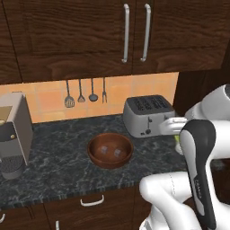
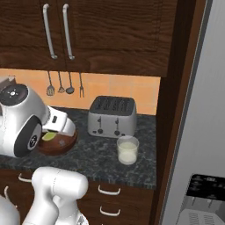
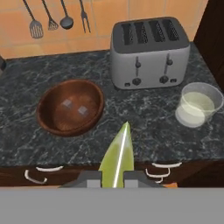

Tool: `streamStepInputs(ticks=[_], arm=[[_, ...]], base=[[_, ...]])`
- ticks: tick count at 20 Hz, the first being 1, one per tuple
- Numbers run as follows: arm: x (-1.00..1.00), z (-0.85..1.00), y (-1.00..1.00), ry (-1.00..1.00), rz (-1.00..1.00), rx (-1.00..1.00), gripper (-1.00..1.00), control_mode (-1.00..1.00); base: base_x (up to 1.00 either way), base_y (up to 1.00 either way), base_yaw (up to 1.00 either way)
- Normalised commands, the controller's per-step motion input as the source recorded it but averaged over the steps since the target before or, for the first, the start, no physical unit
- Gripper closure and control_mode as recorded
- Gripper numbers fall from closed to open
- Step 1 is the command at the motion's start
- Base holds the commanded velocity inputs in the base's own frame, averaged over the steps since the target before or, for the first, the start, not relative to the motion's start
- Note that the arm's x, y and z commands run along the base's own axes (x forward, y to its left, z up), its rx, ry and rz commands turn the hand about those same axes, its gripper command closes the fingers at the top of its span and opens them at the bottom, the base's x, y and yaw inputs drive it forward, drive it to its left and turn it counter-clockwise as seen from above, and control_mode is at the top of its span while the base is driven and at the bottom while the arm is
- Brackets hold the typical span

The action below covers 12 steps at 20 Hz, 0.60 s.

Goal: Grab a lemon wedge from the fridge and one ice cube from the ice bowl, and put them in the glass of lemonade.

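Above counter (image 3: pixel 144 118), gripper (image 3: pixel 114 177) clamps lemon wedge (image 3: pixel 118 157).

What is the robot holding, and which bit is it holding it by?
The lemon wedge, pinched by its wide end between the shut jaws of the gripper; its pointed tip sticks out over the counter.

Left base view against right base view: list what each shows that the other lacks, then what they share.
Left base view alone: two ice cubes in the ice bowl. Right base view alone: the fridge with its dispenser, and the lemon wedge by the arm's hand. Both: the coffee machine, the toaster, the glass of lemonade, the hanging utensils, the dark counter, the ice bowl.
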Motion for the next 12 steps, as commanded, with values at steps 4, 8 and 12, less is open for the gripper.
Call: streamStepInputs(ticks=[4,8,12], arm=[[0.39,-0.02,0.0,0.01,-0.02,-0.01,1.0,-1.0],[0.58,-0.03,-0.53,0.1,-0.17,-0.05,1.0,-1.0],[0.97,-0.24,-0.69,0.08,-0.19,-0.05,1.0,-1.0]], base=[[0.0,0.0,0.0],[0.0,0.0,0.0],[0.0,0.0,0.0]])
